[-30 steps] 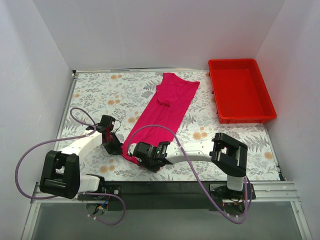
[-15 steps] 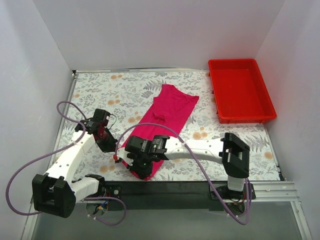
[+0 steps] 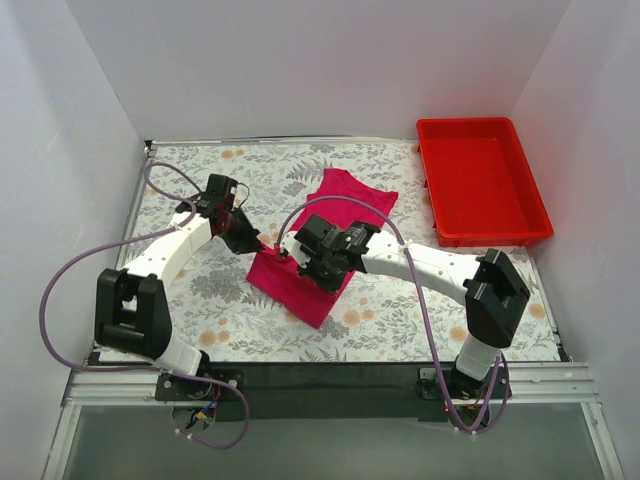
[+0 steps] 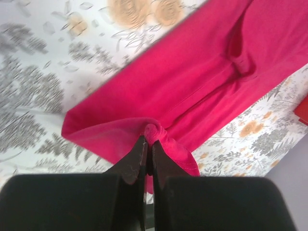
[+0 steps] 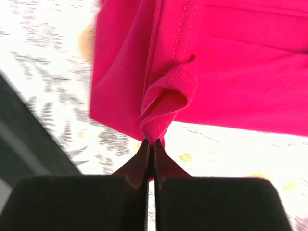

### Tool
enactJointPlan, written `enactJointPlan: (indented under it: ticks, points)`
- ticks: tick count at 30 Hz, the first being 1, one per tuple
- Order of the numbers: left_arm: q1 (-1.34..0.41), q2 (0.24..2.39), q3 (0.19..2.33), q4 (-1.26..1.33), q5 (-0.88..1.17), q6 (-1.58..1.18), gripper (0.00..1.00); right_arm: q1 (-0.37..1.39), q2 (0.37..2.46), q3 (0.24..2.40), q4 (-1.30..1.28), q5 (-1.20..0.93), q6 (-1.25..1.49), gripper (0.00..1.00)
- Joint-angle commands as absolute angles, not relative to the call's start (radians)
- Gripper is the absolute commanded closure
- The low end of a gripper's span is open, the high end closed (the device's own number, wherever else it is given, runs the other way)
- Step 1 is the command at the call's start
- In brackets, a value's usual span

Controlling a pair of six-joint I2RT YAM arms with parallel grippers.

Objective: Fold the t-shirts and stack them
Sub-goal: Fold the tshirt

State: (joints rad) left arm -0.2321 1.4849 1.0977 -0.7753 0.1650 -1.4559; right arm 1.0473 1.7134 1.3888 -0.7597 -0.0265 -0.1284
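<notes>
One magenta-pink t-shirt (image 3: 352,200) lies as a long strip on the flower-patterned table, its near end raised and doubled back over its middle. My left gripper (image 3: 260,246) is shut on a bunched corner at the strip's left edge; the left wrist view has the t-shirt (image 4: 192,72) pinched at the left gripper's (image 4: 148,139) tips. My right gripper (image 3: 296,260) is shut on the other lifted corner. In the right wrist view a hemmed fold of the t-shirt (image 5: 240,72) rises from the right gripper's (image 5: 150,142) tips. Both arms meet over the middle of the shirt.
A red plastic bin (image 3: 482,180) stands at the far right of the table, with nothing showing inside it; its corner (image 4: 303,111) shows in the left wrist view. White walls close in the table on three sides. Purple cables loop over both arms.
Both grippers have carried the shirt's near end up and away from the table's front edge toward its middle, so the strip now lies shorter. Both stayed shut.
</notes>
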Motion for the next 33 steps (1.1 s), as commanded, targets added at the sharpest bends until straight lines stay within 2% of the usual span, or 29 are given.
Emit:
enactJointPlan:
  ticks: [1, 15, 33]
  points:
    - [-0.232, 1.55, 1.173, -0.649, 0.229, -1.434, 1.0, 1.034, 1.697, 1.381, -0.813, 0.113, -0.187, 0.99]
    - [-0.236, 1.698, 1.23, -0.523, 0.27, -1.439, 1.0, 1.009, 1.775, 1.385, -0.73, 0.353, -0.259, 0.99]
    - [-0.276, 1.841, 1.281, -0.463, 0.276, -1.379, 1.0, 0.985, 1.838, 1.322, -0.623, 0.41, -0.287, 0.99]
